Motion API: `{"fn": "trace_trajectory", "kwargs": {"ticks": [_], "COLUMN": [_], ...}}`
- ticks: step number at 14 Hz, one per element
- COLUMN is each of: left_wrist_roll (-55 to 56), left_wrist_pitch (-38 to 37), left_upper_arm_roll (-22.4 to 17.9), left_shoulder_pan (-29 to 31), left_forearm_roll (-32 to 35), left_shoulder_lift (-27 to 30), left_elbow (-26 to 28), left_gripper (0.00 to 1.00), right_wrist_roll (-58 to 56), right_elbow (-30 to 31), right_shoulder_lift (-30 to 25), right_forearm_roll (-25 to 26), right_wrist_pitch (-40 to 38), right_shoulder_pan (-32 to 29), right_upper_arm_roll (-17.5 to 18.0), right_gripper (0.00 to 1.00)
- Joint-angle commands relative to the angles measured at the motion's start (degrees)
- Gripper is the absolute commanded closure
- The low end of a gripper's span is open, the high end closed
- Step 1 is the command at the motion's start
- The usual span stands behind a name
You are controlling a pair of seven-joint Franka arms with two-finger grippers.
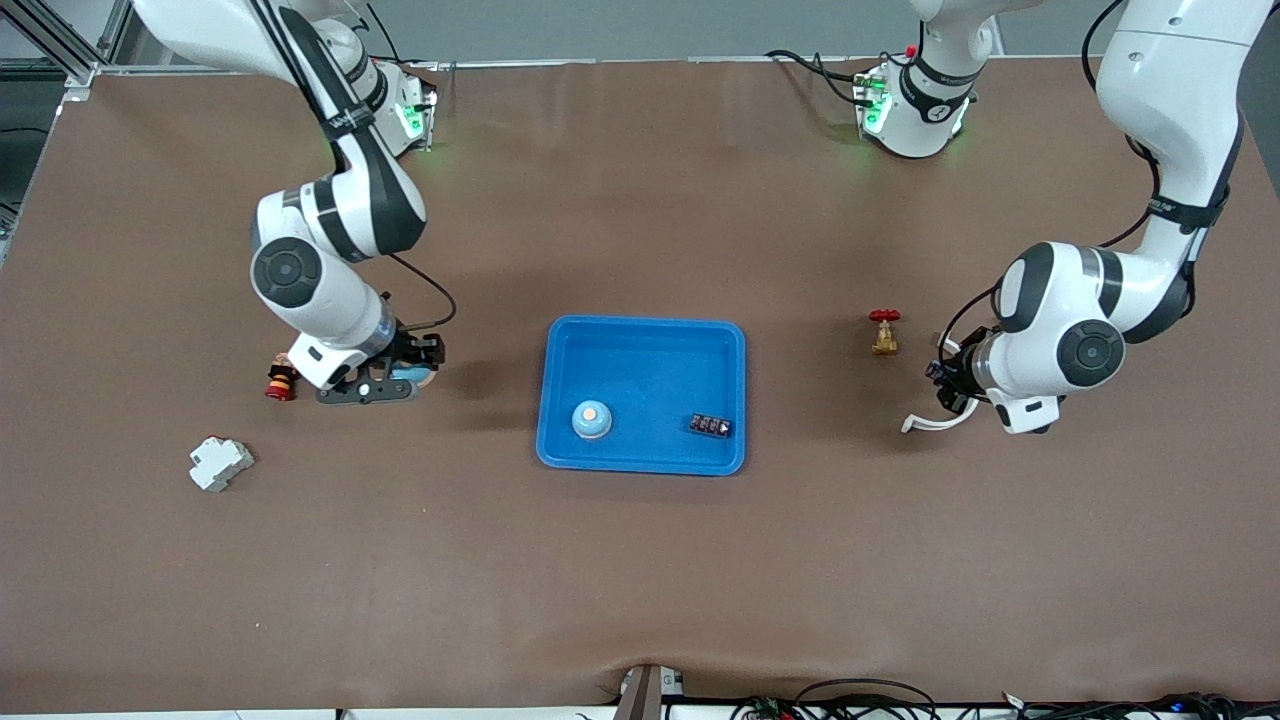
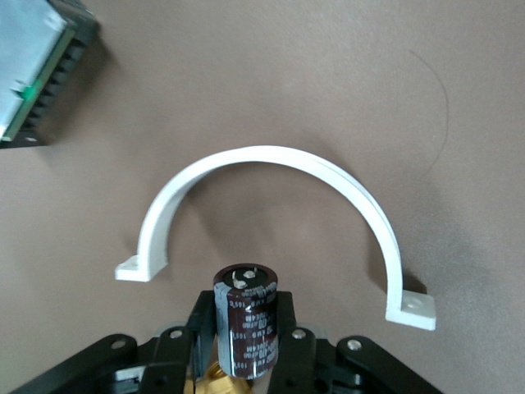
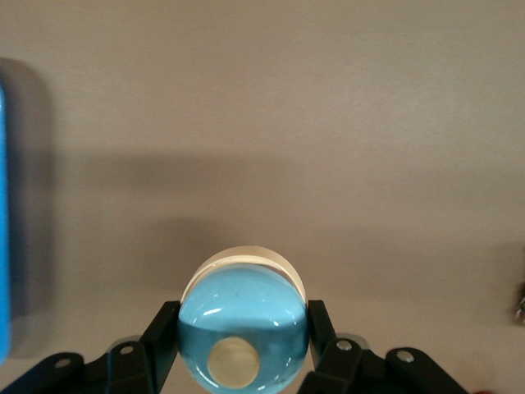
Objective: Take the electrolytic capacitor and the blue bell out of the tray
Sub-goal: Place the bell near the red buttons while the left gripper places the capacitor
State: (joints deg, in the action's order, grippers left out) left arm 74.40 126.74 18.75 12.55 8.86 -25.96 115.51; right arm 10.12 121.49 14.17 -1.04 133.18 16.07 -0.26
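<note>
My left gripper (image 1: 942, 378) is shut on a dark brown capacitor (image 2: 246, 318), low over the table next to a white half-round clamp (image 2: 271, 164), toward the left arm's end. My right gripper (image 1: 412, 372) is shut on a light blue bell (image 3: 243, 324), low over the table beside the blue tray (image 1: 645, 335), toward the right arm's end. The bell shows in the front view (image 1: 410, 377) between the black fingers. The tray holds another blue bell (image 1: 592, 420) and a small black component (image 1: 710, 426).
A brass valve with a red handle (image 1: 884, 333) stands between the tray and the left gripper. The white clamp (image 1: 935, 422) lies under the left hand. A red and yellow button part (image 1: 281, 380) stands beside the right hand; a white-grey breaker (image 1: 220, 463) lies nearer the camera.
</note>
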Motion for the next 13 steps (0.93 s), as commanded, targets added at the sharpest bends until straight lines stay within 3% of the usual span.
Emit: {"fn": "trace_trajectory", "kwargs": {"ticks": [1, 2, 5, 9, 13], "left_wrist_roll": [0.3, 0.22, 0.74, 4.26, 8.98], "left_wrist_pitch": [3.16, 3.95, 3.95, 2.29, -4.47], "left_upper_arm_roll": [0.06, -0.03, -0.03, 0.58, 2.95], "left_shoulder_pan": [0.28, 0.19, 0.54, 0.02, -1.12], "left_forearm_roll": [-0.25, -0.16, 1.77, 1.86, 0.98], "left_shoulder_lift": [-1.37, -1.9, -1.64, 0.73, 0.74], "left_elbow": [1.12, 1.12, 1.03, -0.37, -7.74], "left_gripper": [1.0, 0.88, 0.0, 0.0, 0.0], "right_wrist_roll": [-5.62, -6.42, -6.52, -6.6, -8.18], "right_elbow": [6.64, 7.61, 8.76, 10.87, 12.98], "right_shoulder_lift": [-2.3, -2.21, -2.04, -1.6, -0.9], "right_forearm_roll": [0.42, 0.42, 0.42, 0.33, -0.02], "right_wrist_pitch": [6.63, 7.96, 8.41, 10.95, 14.38], "right_shoulder_pan": [-4.1, -4.81, -5.43, -6.48, -8.07], "right_upper_arm_roll": [1.05, 0.96, 1.05, 1.05, 1.14], "right_gripper": [1.0, 1.0, 1.0, 1.0, 1.0]}}
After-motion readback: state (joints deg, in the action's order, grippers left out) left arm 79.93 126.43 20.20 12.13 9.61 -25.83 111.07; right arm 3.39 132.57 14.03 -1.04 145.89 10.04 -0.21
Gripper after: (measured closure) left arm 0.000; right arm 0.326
